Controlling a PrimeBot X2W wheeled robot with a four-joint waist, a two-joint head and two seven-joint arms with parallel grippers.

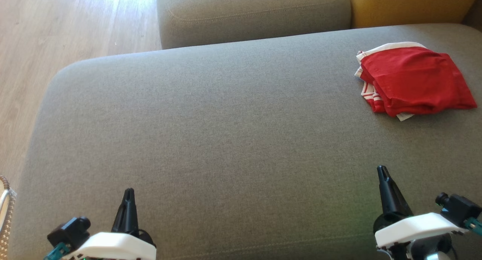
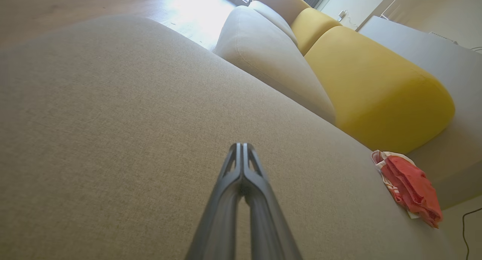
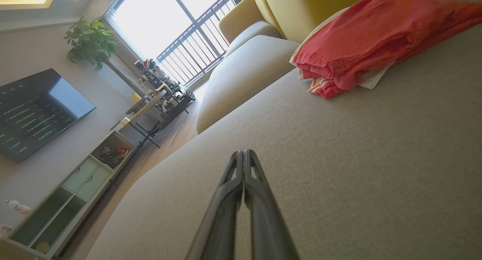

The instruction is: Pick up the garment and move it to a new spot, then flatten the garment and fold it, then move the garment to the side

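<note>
A red garment with white striped trim lies in a folded heap at the far right of the grey sofa cushion. It also shows at the lower right of the left wrist view and at the upper right of the right wrist view. My left gripper rests low at the near left, shut and empty, far from the garment. My right gripper is at the near right, shut and empty, a good way in front of the garment. Each wrist view has its own fingertips pressed together: left, right.
A second grey cushion and a yellow cushion lie behind the seat. Wooden floor runs along the left. A TV, a low shelf unit and a balcony window stand across the room.
</note>
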